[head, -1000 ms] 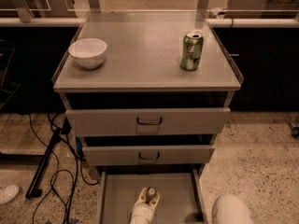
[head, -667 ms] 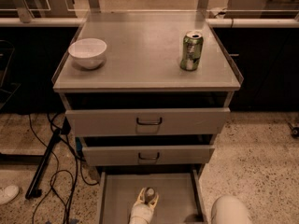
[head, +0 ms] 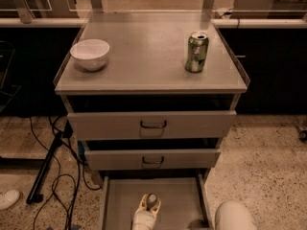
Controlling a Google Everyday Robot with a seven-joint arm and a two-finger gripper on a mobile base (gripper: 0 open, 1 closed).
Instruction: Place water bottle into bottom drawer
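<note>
The bottom drawer [head: 121,199] is pulled open at the foot of the grey cabinet, with its flat grey floor showing. My gripper [head: 149,206] hangs over the middle of this drawer at the lower edge of the view. Its two pale fingers [head: 141,208] are closed around the water bottle [head: 152,200], of which only the rounded top shows between them. The bottle's body is hidden under the gripper.
A green soda can [head: 196,51] and a white bowl [head: 90,53] stand on the cabinet top [head: 148,56]. The two upper drawers [head: 152,124] are slightly ajar. A white rounded part of my arm [head: 234,216] sits right of the drawer. Cables and a black pole [head: 48,166] lie on the floor to the left.
</note>
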